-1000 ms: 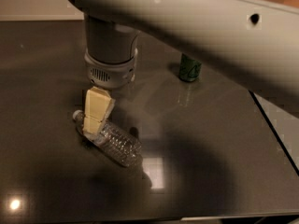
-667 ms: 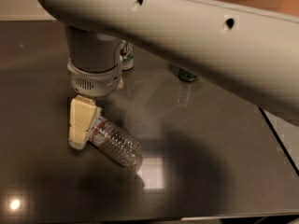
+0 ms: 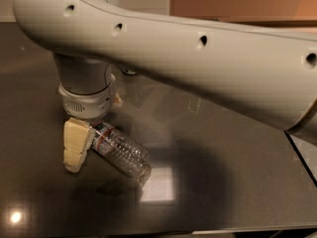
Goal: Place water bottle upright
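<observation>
The water bottle [image 3: 124, 154] is clear ribbed plastic with a red band near its neck. It lies slanted on the dark table [image 3: 223, 182], base toward the lower right and neck end up at the gripper. My gripper [image 3: 91, 142] hangs from the wide grey arm [image 3: 198, 68] at the left, over the bottle's neck end. One cream finger [image 3: 74, 145] stands at the left side of the neck; the other finger is mostly hidden behind the wrist. The cap is hidden between the fingers.
The arm fills the upper part of the view and hides the back of the table. The table's right edge [image 3: 301, 155] runs diagonally at the far right. Bright light reflections lie on the table below the bottle [image 3: 157, 185] and at the lower left [image 3: 15, 216].
The gripper has moved left and closer around the bottle's neck end. The bottle still lies on the table at much the same slant. The green can behind is now hidden by the arm.
</observation>
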You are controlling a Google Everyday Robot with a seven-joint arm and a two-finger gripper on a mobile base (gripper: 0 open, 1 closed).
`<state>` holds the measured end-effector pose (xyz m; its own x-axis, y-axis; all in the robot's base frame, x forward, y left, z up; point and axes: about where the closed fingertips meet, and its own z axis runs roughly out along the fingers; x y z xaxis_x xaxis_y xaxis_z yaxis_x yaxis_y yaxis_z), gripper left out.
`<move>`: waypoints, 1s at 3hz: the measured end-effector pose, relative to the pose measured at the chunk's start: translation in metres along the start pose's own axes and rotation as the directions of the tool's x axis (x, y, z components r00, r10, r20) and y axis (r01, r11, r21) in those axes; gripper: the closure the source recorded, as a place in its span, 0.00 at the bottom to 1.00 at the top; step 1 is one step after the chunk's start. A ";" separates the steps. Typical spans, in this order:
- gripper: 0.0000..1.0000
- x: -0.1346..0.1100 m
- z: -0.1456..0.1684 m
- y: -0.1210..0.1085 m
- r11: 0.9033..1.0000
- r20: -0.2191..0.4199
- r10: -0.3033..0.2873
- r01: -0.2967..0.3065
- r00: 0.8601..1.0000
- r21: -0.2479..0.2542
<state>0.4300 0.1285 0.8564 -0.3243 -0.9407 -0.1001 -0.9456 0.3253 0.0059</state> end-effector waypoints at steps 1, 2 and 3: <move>0.00 -0.002 0.013 0.001 1.000 -0.021 0.009 -0.009 1.000 -0.006; 0.17 -0.002 0.020 0.002 1.000 -0.023 0.018 -0.018 1.000 -0.007; 0.41 -0.003 0.018 0.006 1.000 -0.003 0.016 -0.016 1.000 -0.009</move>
<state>0.4263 0.1352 0.8388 -0.3390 -0.9358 -0.0968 -0.9406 0.3391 0.0160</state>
